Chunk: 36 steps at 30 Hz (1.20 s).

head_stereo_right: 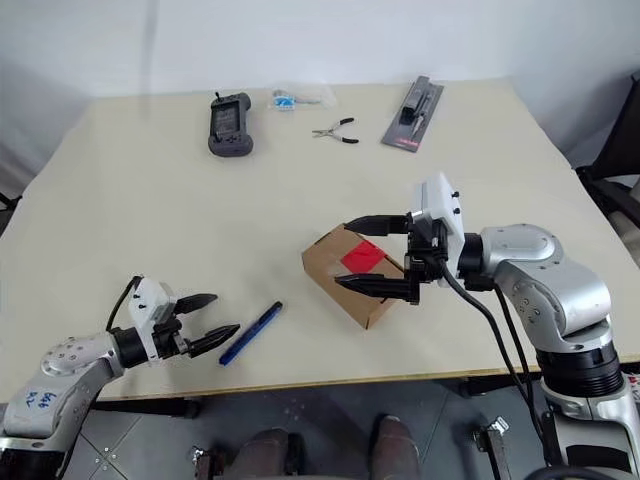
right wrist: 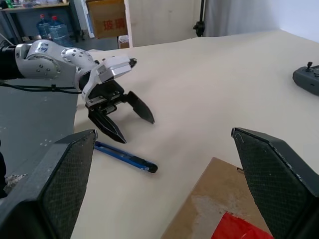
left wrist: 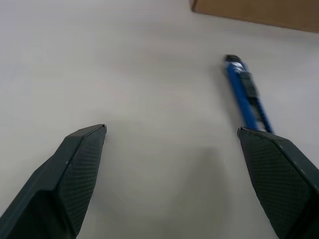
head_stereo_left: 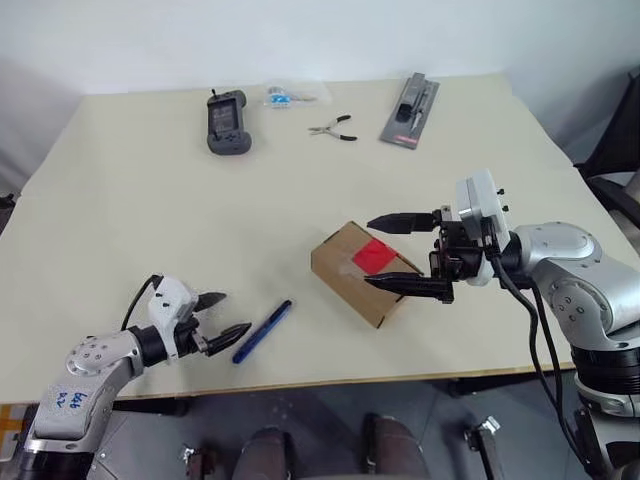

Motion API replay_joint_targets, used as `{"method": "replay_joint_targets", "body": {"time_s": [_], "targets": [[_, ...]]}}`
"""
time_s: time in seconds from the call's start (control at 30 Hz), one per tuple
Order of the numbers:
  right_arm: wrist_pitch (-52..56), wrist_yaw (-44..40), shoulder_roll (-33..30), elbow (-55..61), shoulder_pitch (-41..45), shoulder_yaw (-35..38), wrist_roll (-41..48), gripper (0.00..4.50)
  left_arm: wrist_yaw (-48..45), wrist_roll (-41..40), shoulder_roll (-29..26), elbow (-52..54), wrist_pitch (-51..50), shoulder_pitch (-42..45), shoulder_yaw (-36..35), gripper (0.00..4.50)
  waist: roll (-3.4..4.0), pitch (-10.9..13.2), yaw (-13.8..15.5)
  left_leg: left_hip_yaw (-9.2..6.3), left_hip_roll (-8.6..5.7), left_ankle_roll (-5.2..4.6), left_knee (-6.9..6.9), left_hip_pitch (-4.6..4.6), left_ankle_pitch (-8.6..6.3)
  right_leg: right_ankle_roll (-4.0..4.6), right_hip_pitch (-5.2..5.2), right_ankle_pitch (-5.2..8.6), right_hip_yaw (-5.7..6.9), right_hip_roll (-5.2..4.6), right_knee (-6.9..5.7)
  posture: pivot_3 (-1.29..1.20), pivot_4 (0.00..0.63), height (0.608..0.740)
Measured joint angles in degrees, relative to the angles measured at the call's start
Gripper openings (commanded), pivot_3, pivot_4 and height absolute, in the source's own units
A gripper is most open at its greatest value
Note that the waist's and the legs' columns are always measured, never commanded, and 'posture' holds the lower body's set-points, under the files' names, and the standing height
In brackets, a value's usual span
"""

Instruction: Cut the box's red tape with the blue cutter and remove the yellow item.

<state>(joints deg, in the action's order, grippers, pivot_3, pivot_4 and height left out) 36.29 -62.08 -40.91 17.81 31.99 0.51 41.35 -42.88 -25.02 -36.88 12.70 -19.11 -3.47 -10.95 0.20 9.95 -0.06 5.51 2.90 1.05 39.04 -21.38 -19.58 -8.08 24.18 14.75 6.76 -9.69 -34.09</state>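
Observation:
The brown box (head_stereo_left: pixel 345 272) lies at the table's middle right, with the red tape (head_stereo_left: pixel 377 255) across its top. My right gripper (head_stereo_left: pixel 368 252) hovers over the box, open, one finger at each side of the tape and nothing between them. The blue cutter (head_stereo_left: pixel 262 331) rests flat on the table near the front edge, left of the box. Just left of the cutter is my left gripper (head_stereo_left: pixel 235 312), open and empty, its tips close to the cutter's near end. The left wrist view has the cutter (left wrist: pixel 246 94) lying ahead of the right-hand finger. The yellow item is hidden.
At the back of the table (head_stereo_left: pixel 130 220) lie a black handheld controller (head_stereo_left: pixel 228 122), a small clear bag (head_stereo_left: pixel 283 96), black-handled pliers (head_stereo_left: pixel 333 128) and a grey packaged tool (head_stereo_left: pixel 410 110). The front edge runs just below the cutter.

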Motion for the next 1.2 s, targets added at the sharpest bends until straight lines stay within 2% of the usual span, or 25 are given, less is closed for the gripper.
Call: {"method": "replay_joint_targets", "body": {"time_s": [0.1,0.23,0.33,0.43,0.5,0.6,0.7,0.87,1.1,1.13,1.2], "targets": [[0.3,3.7,1.4,-0.3,0.2,-0.2,-1.5,4.5,0.5,0.0,1.3,0.3,2.2,-0.2,-1.0,4.49,-0.04,0.0,0.0,0.1,0.0,-0.05,0.0,-0.05,-0.14,-0.09,0.0,-0.05,0.09,0.0,0.16,0.0,0.15,0.74],[3.6,13.7,3.7,-2.5,0.8,-0.2,-6.1,4.5,1.0,0.2,1.7,1.4,2.7,-1.5,-1.1,4.49,-0.09,0.0,0.0,0.26,0.03,-0.08,0.0,-0.07,-0.27,-0.11,0.09,-0.05,0.16,0.0,0.22,0.0,0.15,0.74],[8.9,20.0,8.5,-3.8,0.9,1.0,-4.1,4.5,1.0,0.4,2.0,2.5,2.8,-2.2,-1.0,4.49,-0.11,0.0,0.0,0.34,0.08,-0.07,-0.02,-0.15,-0.27,-0.11,0.24,-0.06,0.2,0.0,0.17,0.0,0.15,0.74],[9.4,25.4,12.9,-4.7,0.7,3.6,-3.5,4.5,1.0,0.9,1.9,3.1,3.0,-3.4,-1.0,4.49,-0.1,0.0,-0.1,0.42,0.1,-0.08,-0.03,-0.16,-0.28,-0.11,0.28,-0.06,0.21,0.0,0.17,0.0,0.15,0.74],[8.7,27.2,13.6,-4.4,-0.4,4.8,-3.8,4.5,0.9,1.8,1.8,3.4,3.1,-4.4,-0.8,4.49,-0.1,0.0,-0.1,0.45,0.11,-0.08,-0.03,-0.16,-0.31,-0.11,0.29,-0.06,0.22,0.0,0.19,0.0,0.15,0.74],[7.1,27.7,13.6,-4.2,-3.5,4.9,-5.0,4.5,0.7,2.7,1.2,4.4,3.4,-4.8,-0.7,4.49,-0.05,0.1,-0.3,-0.99,-0.16,-0.19,-0.07,-0.37,-0.23,-0.22,-0.49,-0.09,1.71,-0.46,0.29,0.0,0.15,0.74],[7.1,28.1,13.5,-3.9,-4.1,5.0,-5.2,4.5,1.1,3.0,0.9,5.0,3.5,-4.3,-0.8,4.49,0.13,0.2,-1.5,-3.59,-1.36,-0.26,-0.62,-0.72,0.66,-0.44,-1.49,0.02,4.24,-1.74,0.31,0.0,0.15,0.74],[7.1,26.6,11.4,-2.2,-6.4,5.0,-5.1,4.5,2.2,3.7,0.8,6.1,3.5,-4.1,-1.4,4.49,0.12,0.2,0.1,-3.04,-1.21,-0.13,-0.6,-0.69,0.74,-0.44,-1.38,0.02,3.81,-1.5,0.47,0.0,0.15,0.74],[5.7,22.6,7.5,-1.3,-8.8,5.0,-5.5,4.5,4.3,5.8,1.9,6.7,3.7,-3.7,-0.7,4.49,0.13,0.2,0.1,-2.79,-1.18,-0.15,-0.62,-0.61,0.74,-0.42,-1.36,0.03,3.59,-1.45,0.54,0.0,0.15,0.74],[5.2,22.2,7.1,-1.3,-8.9,5.0,-5.6,4.5,4.5,6.0,2.0,6.8,3.7,-3.7,-0.3,4.49,0.13,0.2,0.1,-2.94,-1.24,-0.17,-0.71,-0.63,0.75,-0.43,-1.48,0.03,3.68,-1.49,0.58,0.0,0.15,0.74],[4.9,21.6,6.0,-1.3,-9.5,5.4,-5.6,4.5,4.6,6.3,2.0,7.0,3.7,-3.7,0.2,4.49,0.16,0.2,-0.7,-4.26,-2.0,-0.34,-1.35,-0.76,1.18,-0.69,-2.4,0.19,5.03,-2.4,0.64,0.0,0.15,0.74]]}}
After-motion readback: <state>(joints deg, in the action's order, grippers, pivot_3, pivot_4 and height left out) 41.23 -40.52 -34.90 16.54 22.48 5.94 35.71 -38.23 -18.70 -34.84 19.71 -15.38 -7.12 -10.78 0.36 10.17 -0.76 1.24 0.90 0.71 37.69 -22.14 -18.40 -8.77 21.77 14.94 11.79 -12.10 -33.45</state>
